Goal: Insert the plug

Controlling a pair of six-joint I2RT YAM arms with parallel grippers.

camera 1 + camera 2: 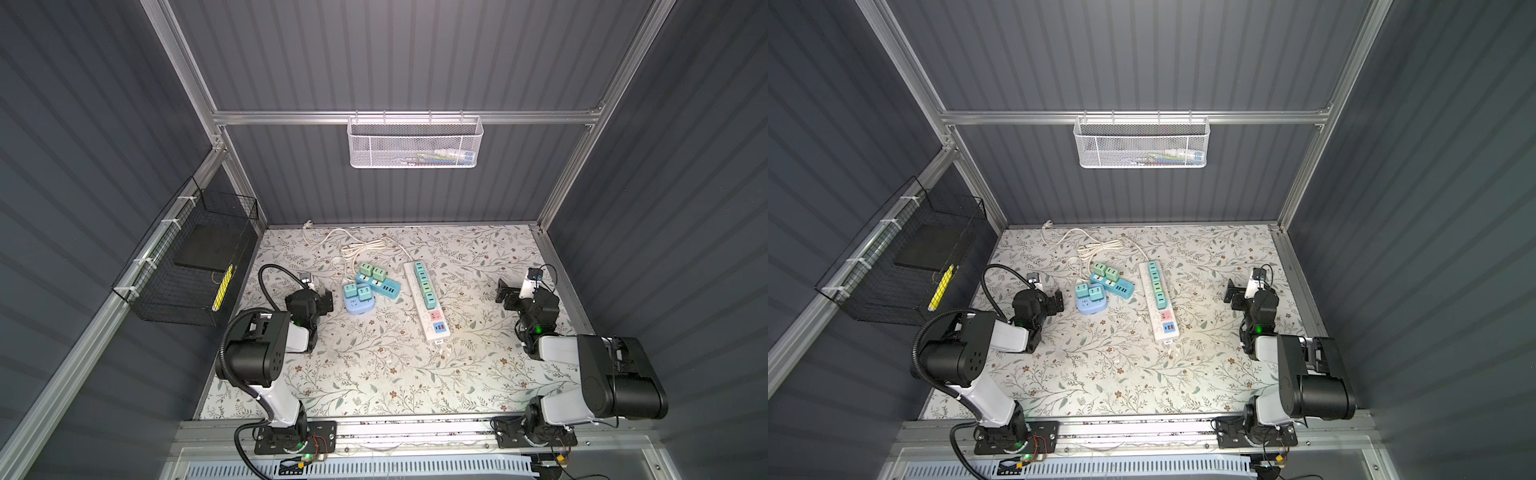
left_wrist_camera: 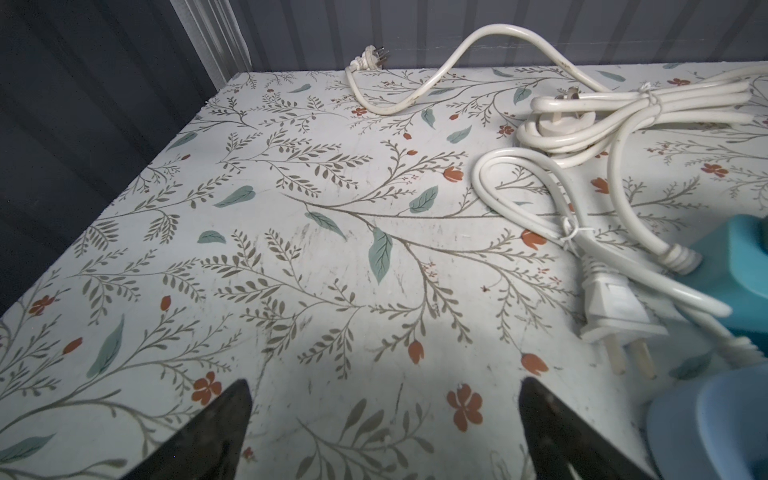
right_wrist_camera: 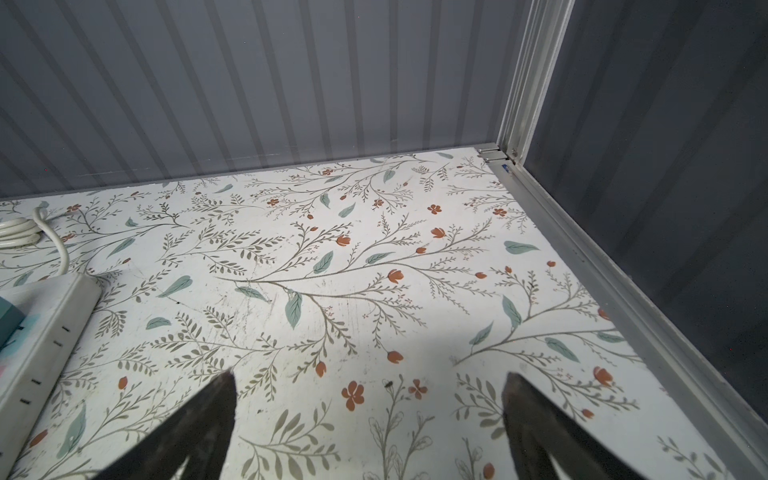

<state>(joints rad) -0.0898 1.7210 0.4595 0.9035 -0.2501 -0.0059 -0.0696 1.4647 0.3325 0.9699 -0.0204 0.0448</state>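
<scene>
The table [image 1: 478, 374] carries everything, and the coming move turns on which arm is nearer the plug; the left gripper [image 1: 327, 301] stands just beside the blue strip [image 1: 380, 284], while the right gripper [image 1: 503, 293] stands well apart, beyond the white strip [image 1: 427, 301], with only bare table ahead of its fingers in its wrist view; both sets of jaws are spread wide and grasp nothing. The cord [image 2: 552, 195] loops on the table near the blue strip, and at its end the plug [image 2: 615, 309] lies flat, free of any socket; this two-pin plug is judged the task's thing, though a back plug [image 2: 368, 61] near the rear wall could equally be meant. From the left jaws the plug lies ahead and off toward the blue-strip side, not between the fingers; its long axis runs roughly along the gripper's line of sight, with the pins [image 2: 631, 359] pointing back toward the gripper; so the left arm probably has to shift sideways and take the body across its width; the insertion is not yet begun.
</scene>
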